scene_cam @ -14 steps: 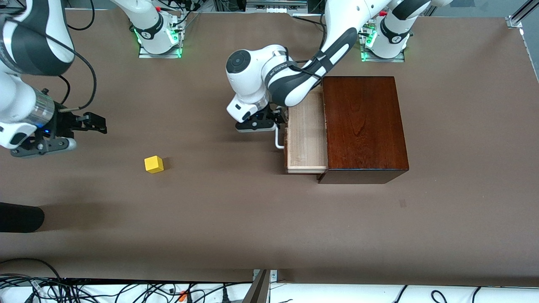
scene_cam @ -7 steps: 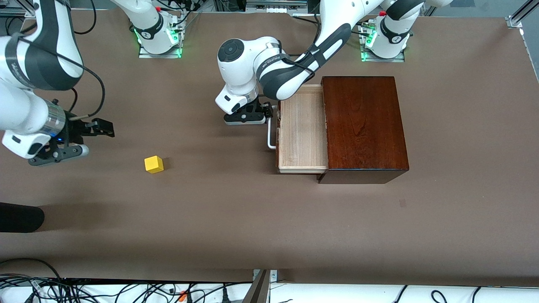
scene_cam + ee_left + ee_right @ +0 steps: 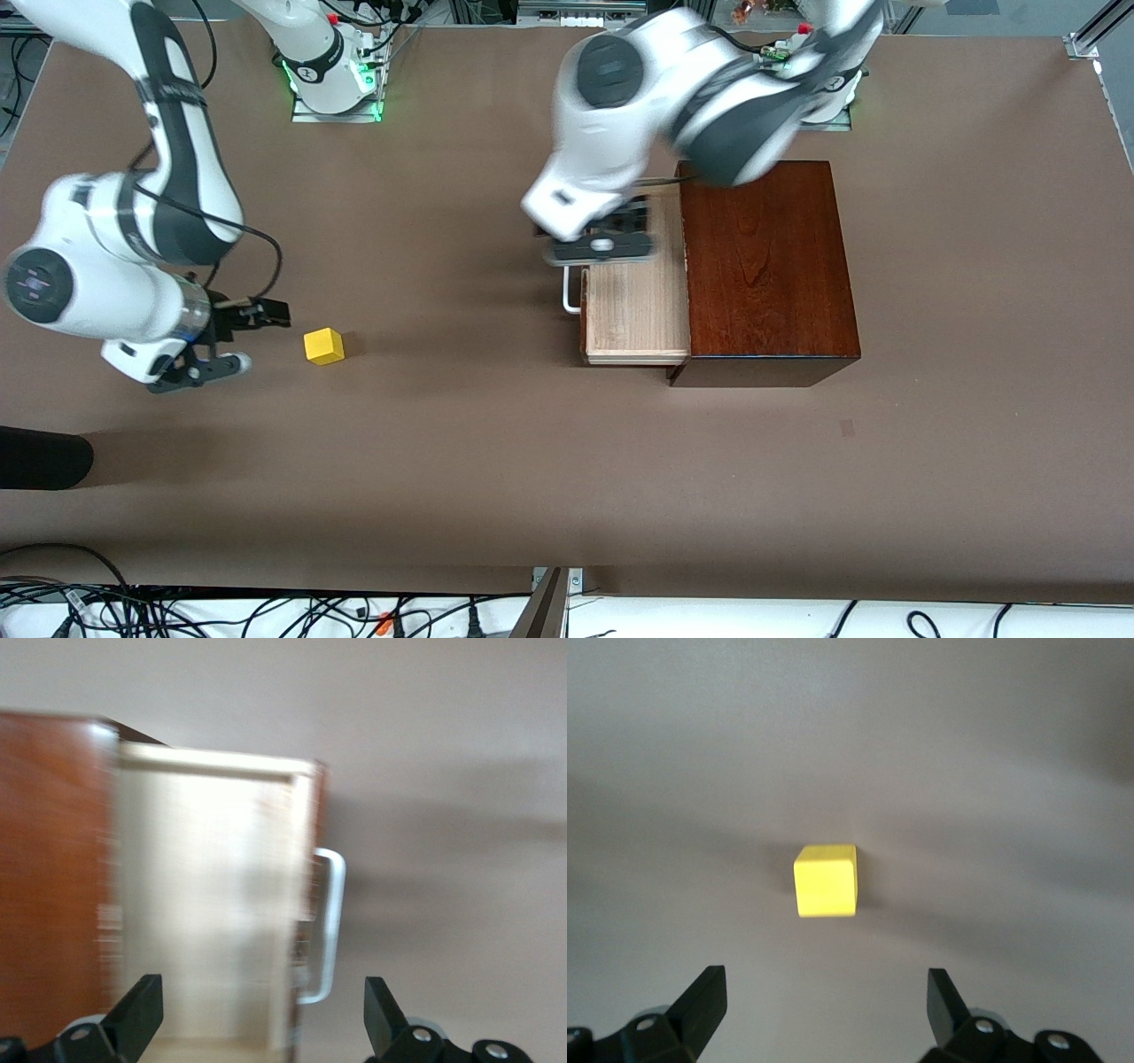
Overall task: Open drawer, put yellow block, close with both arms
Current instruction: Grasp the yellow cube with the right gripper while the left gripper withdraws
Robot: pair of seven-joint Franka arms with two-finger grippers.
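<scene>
We counted one drawer [image 3: 636,306], one block [image 3: 323,346], one box [image 3: 766,266] and two arms on the table [image 3: 496,461]. The drawer stood pulled out of the dark box toward the right arm's end of the table, its pale wooden tray bare inside. Its single white bar handle [image 3: 570,301] stuck out from the front panel.

The left gripper [image 3: 601,249] hung over the drawer's front edge, above the part of the tray farther from the front camera. In the left wrist view we saw its two fingers [image 3: 142,1014] spread wide, holding nothing, with the tray [image 3: 208,904] and handle [image 3: 326,926] below them.

The one yellow block sat on the bare table, well apart from the drawer, toward the right arm's end. It rested flat on one face.

The right gripper [image 3: 232,340] hovered well above the height of the block, on the side toward the right arm's end of the table, not touching it. In the right wrist view its two fingers [image 3: 704,997] were spread apart and empty, and the block [image 3: 826,880] lay ahead of them, centred between the tips.
</scene>
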